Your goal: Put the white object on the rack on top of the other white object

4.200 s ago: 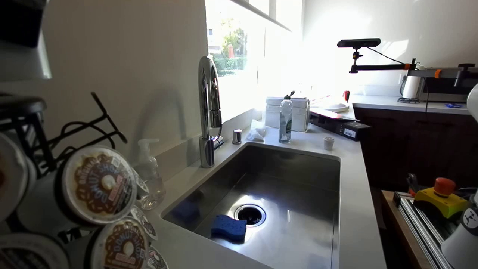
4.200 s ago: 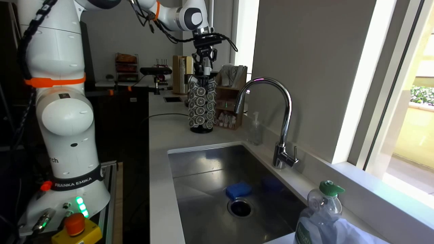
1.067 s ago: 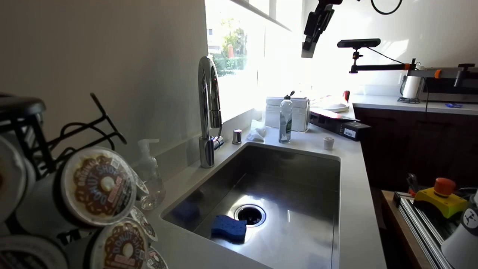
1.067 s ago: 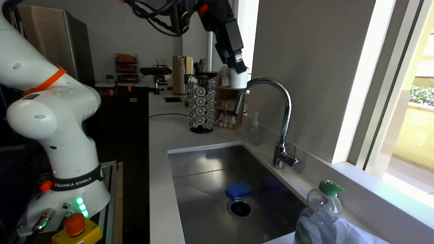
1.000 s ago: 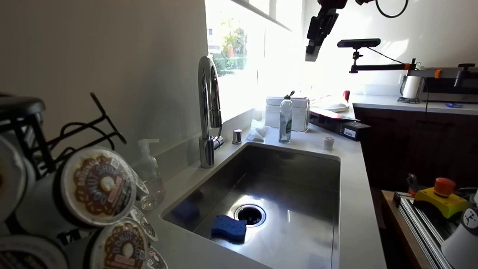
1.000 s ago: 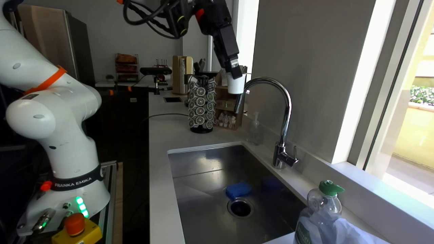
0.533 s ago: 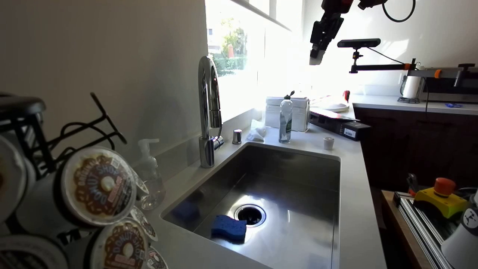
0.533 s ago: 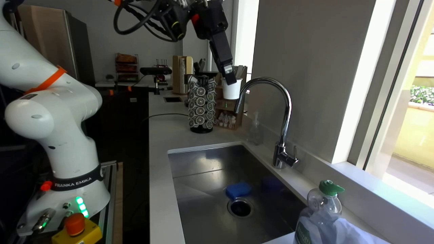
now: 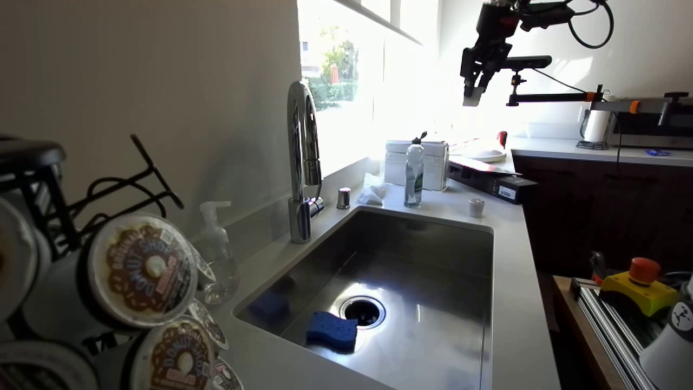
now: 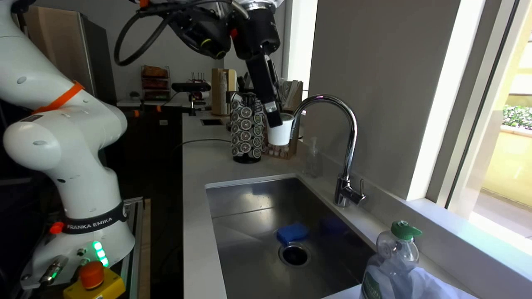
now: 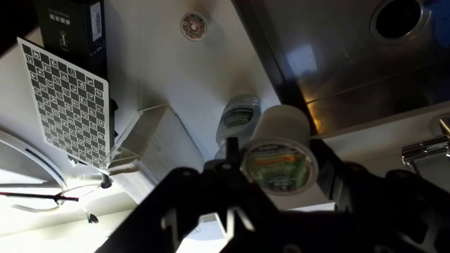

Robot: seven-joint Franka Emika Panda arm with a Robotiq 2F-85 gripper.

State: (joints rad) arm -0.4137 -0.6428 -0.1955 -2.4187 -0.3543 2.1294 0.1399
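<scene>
1. One white cup hangs in mid-air, well above the surface; jaws are clamped on it, one each side, near its wide end.
2. Side grip makes sense to me: leaves the narrow base bare underneath, ready to land on something.
3. Lid, green label, faces back toward the arm; base points out and down. Long axis runs roughly along the jaws, leaning off plumb in both exterior views.
4. Target, as I read the task: other white cup, upright on the surface just beside a corner of the sink. Lid up, narrow end down, long axis vertical. Wide end up gives a flat seat, presumably why it stands that way.
5. Bottle and black box sit near it, not touching, so a descent from above looks free.
6. Rack, packed with lidded pods, is well apart from the target. I take it as source, not destination.
7. Wrist view: the two cups don't look lined up. Next move, I'd say: shift across, straighten the axis, lower, let go. Tilted base could catch the lower rim and topple both.
</scene>
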